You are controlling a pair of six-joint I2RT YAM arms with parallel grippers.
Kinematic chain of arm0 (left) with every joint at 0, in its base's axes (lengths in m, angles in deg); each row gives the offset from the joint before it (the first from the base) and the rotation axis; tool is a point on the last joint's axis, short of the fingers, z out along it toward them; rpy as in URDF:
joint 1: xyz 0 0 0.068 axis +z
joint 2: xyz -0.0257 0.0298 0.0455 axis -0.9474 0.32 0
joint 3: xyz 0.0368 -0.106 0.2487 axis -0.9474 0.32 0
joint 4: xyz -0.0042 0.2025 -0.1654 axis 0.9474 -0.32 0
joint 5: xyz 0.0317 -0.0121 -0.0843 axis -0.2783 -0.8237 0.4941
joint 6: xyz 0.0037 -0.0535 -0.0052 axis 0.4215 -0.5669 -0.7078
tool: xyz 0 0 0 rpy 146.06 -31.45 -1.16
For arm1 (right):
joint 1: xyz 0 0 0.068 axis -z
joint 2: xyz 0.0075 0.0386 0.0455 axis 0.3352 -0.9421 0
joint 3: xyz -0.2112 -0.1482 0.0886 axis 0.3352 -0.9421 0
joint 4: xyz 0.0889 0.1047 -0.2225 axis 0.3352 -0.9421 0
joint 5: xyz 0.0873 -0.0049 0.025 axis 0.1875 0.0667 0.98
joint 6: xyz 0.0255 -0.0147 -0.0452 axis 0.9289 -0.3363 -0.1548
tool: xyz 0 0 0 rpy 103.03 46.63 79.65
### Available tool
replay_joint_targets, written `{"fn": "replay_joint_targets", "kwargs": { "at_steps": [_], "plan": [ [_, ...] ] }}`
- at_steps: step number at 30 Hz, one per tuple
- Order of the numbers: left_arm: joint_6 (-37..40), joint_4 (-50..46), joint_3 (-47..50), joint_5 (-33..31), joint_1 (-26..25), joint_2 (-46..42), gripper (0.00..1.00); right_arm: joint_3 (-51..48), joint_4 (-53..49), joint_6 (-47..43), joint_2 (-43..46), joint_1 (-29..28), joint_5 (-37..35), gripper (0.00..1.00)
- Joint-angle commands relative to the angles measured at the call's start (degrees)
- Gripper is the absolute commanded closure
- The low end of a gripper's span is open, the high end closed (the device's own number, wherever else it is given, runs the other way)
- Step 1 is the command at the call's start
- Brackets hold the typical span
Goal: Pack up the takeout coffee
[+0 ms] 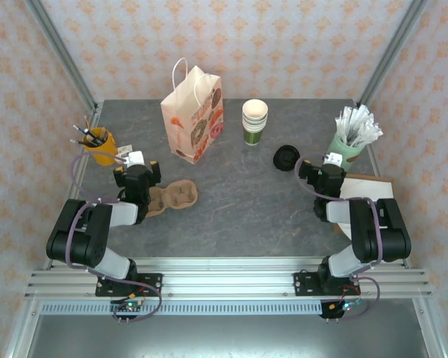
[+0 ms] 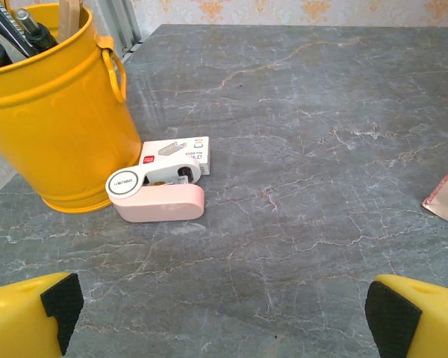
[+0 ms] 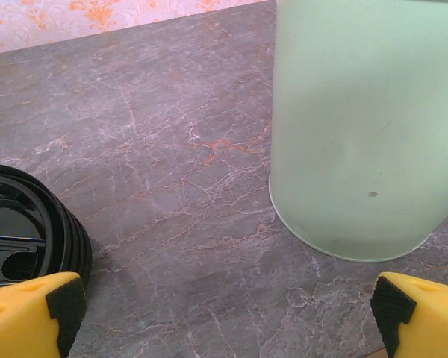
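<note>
Gaping wide, right pincer [image 3: 225, 312] sits just right of black lids [image 3: 26, 239]

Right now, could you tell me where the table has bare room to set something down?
The widest bare patch is the middle of the table, between the cup carrier, paper bag, stacked green cups and black lids. It is crowded around the yellow bucket and pink stapler at left rear, and around the mint cup at right.
</note>
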Motion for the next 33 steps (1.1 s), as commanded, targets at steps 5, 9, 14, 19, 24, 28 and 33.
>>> {"fn": "replay_joint_targets", "kwargs": {
  "at_steps": [5,9,14,19,24,28,33],
  "plan": [
    [-0.3,1.8,0.3,-2.0,0.0,-0.6,0.0,1.1,-0.4,-0.5,-0.3,-0.3,-0.7,0.01],
    [-0.3,1.8,0.3,-2.0,0.0,-0.7,0.0,1.2,-0.4,-0.5,-0.4,-0.3,-0.6,0.01],
    [-0.4,1.7,0.3,-1.9,0.0,-0.6,0.0,1.0,-0.4,-0.4,-0.3,-0.1,-0.3,0.01],
    [-0.4,1.6,0.2,-2.0,0.0,-0.5,0.0,0.9,-0.2,-0.4,-0.1,0.0,0.0,0.01],
    [-0.9,-0.5,-0.7,-1.1,0.8,-0.6,0.0,2.0,-2.5,-0.3,1.3,-0.1,-0.2,0.01],
    [-0.9,0.8,-0.2,-1.3,0.7,-0.3,0.0,11.7,-25.5,-0.3,12.3,-0.1,1.0,0.01],
    [-0.3,1.8,0.2,-1.3,0.4,-0.4,0.0,23.2,-45.1,2.5,20.5,-0.5,2.6,0.01]
  ]
}}
